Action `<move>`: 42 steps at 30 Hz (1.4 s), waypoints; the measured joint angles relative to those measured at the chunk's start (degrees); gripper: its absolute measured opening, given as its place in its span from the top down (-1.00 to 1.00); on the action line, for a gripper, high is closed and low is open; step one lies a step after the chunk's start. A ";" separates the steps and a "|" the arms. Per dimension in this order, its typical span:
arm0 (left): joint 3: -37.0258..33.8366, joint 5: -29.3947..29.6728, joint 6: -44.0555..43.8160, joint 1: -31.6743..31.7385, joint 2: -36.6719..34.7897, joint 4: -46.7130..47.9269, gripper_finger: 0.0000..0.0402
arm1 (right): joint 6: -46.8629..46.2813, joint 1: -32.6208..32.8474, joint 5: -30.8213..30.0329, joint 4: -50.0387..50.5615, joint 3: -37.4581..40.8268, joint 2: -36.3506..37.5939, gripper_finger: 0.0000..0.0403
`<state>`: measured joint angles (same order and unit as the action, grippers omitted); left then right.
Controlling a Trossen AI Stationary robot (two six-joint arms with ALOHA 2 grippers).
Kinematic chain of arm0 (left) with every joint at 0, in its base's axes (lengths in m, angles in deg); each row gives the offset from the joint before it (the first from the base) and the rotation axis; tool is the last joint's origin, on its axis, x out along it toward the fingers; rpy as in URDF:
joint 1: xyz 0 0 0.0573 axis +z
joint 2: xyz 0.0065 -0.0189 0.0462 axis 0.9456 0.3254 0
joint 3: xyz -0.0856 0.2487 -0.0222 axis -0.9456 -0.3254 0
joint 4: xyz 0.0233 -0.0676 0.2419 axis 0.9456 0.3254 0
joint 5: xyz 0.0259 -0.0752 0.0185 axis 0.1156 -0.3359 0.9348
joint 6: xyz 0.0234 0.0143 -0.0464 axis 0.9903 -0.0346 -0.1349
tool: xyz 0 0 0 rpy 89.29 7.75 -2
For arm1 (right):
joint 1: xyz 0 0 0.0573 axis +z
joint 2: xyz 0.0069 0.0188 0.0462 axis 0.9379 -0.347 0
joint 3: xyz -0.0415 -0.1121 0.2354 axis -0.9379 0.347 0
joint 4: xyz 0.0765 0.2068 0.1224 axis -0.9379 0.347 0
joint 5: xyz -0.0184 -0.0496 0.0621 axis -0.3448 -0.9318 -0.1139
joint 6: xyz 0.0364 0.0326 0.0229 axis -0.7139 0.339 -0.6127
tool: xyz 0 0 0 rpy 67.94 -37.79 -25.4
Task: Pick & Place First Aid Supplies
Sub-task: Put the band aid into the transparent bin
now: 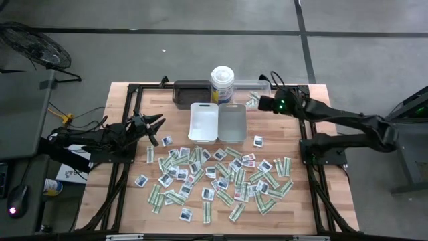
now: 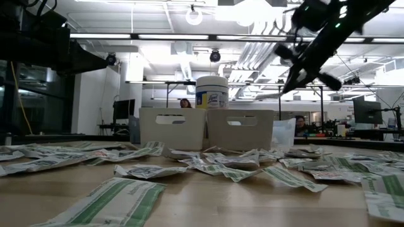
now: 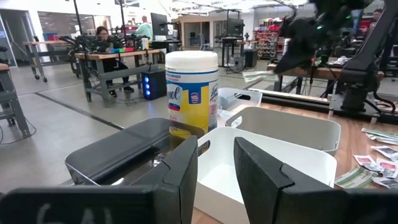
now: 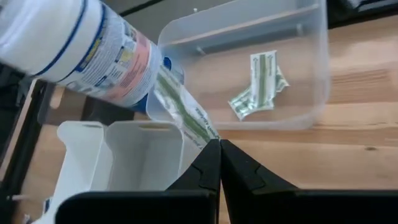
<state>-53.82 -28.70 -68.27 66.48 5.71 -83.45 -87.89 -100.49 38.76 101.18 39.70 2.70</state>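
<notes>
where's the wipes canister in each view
High view: wipes canister at the table's far edge, behind the two trays.
Low view: centre, rising behind the trays.
Left wrist view: centre-left, beyond the white tray.
Right wrist view: upper left, tilted.
Shared landmark: the white tray beside it.

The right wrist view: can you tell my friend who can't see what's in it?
The right gripper is shut on a narrow green-and-white strip, holding it near a clear tray on the wooden table. Two more green-and-white strips already lie in that tray. Beside it are a white canister and one white and one grey tray.
</notes>
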 joint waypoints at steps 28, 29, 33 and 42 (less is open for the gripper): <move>0.00 0.00 0.00 0.01 0.01 0.00 0.50 | -1.98 -14.96 16.88 -21.83 0.00 -24.95 0.98; 0.00 0.02 0.00 0.00 -0.01 -0.02 0.50 | -1.98 -14.96 17.07 -21.84 0.00 -24.95 0.95; -0.01 0.00 0.01 0.00 0.00 -0.01 0.50 | -2.10 -14.96 16.66 -21.84 0.00 -24.95 0.78; 0.00 0.00 0.01 0.00 0.00 -0.02 0.50 | -1.51 -14.63 16.49 -23.19 0.04 -24.50 0.34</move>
<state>-53.82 -28.70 -68.26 66.47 5.71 -83.47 -89.39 -115.12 55.26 77.99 39.74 -21.80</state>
